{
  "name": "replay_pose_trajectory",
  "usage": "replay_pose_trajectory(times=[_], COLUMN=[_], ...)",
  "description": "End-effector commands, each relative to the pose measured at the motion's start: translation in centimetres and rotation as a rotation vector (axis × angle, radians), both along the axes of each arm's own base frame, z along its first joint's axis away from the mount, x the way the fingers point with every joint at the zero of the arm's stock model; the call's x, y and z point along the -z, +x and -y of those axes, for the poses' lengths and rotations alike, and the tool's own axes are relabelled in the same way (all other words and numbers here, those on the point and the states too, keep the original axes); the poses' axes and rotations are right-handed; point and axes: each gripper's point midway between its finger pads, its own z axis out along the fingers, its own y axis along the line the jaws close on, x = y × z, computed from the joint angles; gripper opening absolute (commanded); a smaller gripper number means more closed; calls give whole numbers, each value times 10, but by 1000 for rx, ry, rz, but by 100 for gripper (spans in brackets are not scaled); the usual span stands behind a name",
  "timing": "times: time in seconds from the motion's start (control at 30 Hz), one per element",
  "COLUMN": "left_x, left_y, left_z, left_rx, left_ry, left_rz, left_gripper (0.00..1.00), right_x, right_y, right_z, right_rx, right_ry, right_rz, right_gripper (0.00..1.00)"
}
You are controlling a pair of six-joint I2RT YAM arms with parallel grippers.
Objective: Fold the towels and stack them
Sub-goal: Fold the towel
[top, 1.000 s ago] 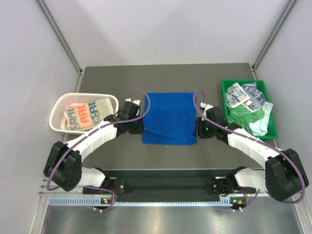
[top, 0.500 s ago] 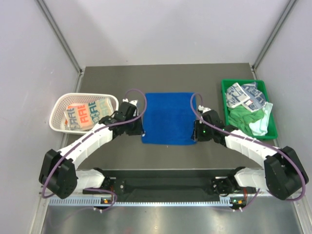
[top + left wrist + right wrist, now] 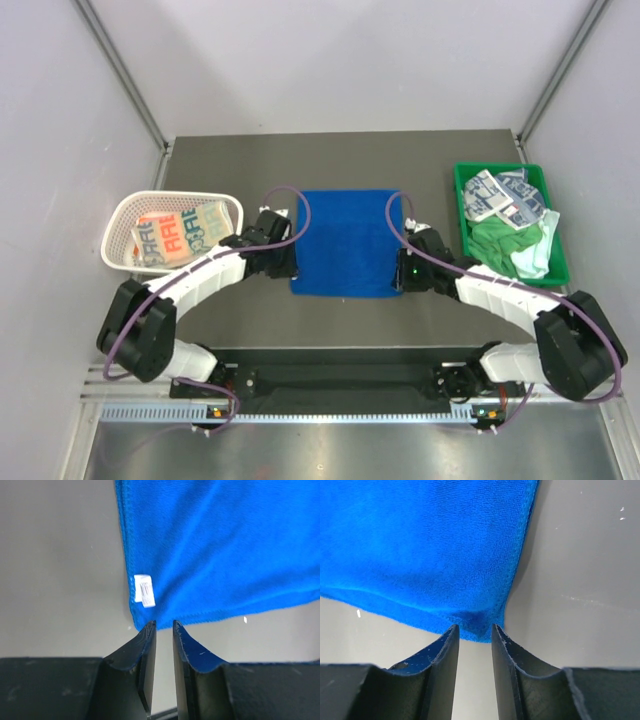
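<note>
A royal blue towel lies flat in the middle of the table. Its near-left corner carries a small white tag. My left gripper sits just short of that corner, open by a narrow gap with only bare table between its jaws. My right gripper stands at the near-right corner of the blue towel, open, its tips just short of the hem. An orange-teal printed towel lies folded in the basket. White printed, green and mint towels lie in the tray.
The white mesh basket stands at the left edge of the table. The rigid green tray stands at the right edge. Grey walls close in the back and both sides. The arm bases and a rail run along the near edge.
The blue towel's near edge showed a fold line a second ago and now lies flat. Both grippers have dipped a little lower at its near corners.
</note>
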Motion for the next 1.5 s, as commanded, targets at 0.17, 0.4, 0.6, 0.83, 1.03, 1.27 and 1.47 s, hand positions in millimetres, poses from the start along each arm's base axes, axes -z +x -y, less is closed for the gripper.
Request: replay_pose_trajectory(times=[0.17, 0.4, 0.6, 0.83, 1.03, 1.27, 1.47], left_x=[27, 42, 49, 54, 56, 57, 60], left_y=[11, 8, 8, 6, 5, 5, 4], left_z=[0, -3, -9, -12, -12, -12, -12], left_rx=[-22, -19, -30, -30, -30, -26, -22], left_ry=[32, 60, 93, 108, 112, 111, 116], left_rz=[5, -25, -28, -39, -44, -44, -53], left_gripper=[24, 23, 22, 22, 21, 22, 21], right_x=[11, 8, 7, 0, -10, -10, -1], right_y=[2, 4, 4, 1, 0, 2, 6], right_z=[-1, -1, -1, 7, 8, -5, -4], right_rx=[56, 67, 68, 77, 75, 46, 66], right_ry=[-19, -17, -19, -44, -44, -96, -177], right_rz=[11, 24, 23, 35, 55, 67, 74], right_gripper=[32, 21, 11, 3, 17, 31, 31])
